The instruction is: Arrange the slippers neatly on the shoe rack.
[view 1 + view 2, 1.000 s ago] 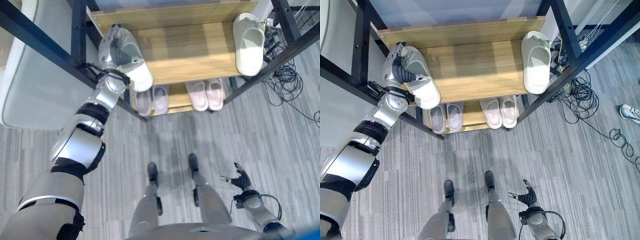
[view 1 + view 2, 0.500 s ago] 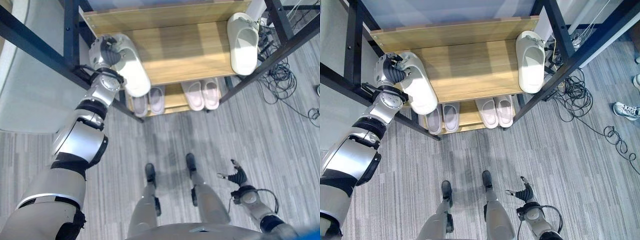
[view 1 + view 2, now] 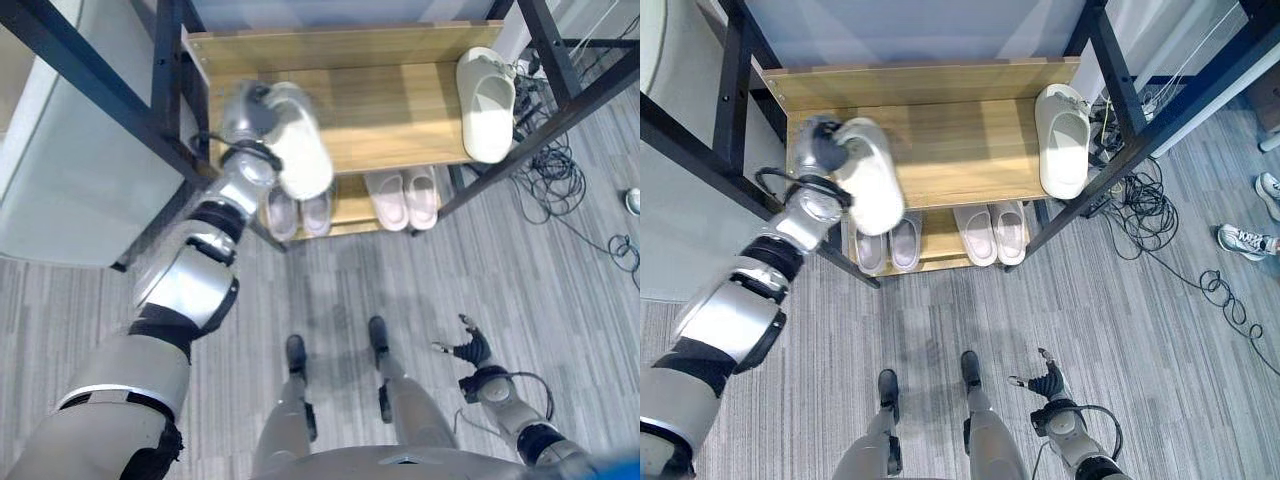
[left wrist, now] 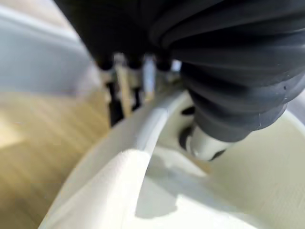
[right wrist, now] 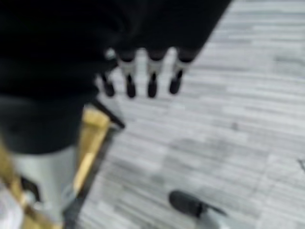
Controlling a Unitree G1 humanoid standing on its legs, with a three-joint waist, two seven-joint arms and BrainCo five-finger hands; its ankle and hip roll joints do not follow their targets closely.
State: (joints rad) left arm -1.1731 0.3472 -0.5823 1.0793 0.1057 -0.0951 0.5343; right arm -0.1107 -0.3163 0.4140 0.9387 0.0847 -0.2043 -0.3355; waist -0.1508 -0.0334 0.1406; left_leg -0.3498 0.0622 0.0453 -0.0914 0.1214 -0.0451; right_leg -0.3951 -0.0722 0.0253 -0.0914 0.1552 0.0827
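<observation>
My left hand (image 3: 246, 113) is shut on a cream slipper (image 3: 302, 150), holding it over the left part of the wooden upper shelf (image 3: 390, 100) of the shoe rack. In the left wrist view the slipper's rim (image 4: 138, 143) runs between my fingers and thumb. A second cream slipper (image 3: 486, 92) lies at the shelf's right end. Two pairs of pale slippers (image 3: 405, 195) sit on the lower shelf. My right hand (image 3: 468, 350) hangs low at the right above the floor, open, fingers (image 5: 151, 81) straight.
The rack's black frame posts (image 3: 175, 90) stand close to my left arm. A pale cabinet (image 3: 70, 170) is at the left. Cables (image 3: 585, 185) lie on the grey floor right of the rack. A shoe (image 3: 1240, 240) shows at the far right.
My left hand has carried the slipper to the right along the upper shelf, away from the left post. The view has shifted too. The right hand stays low.
</observation>
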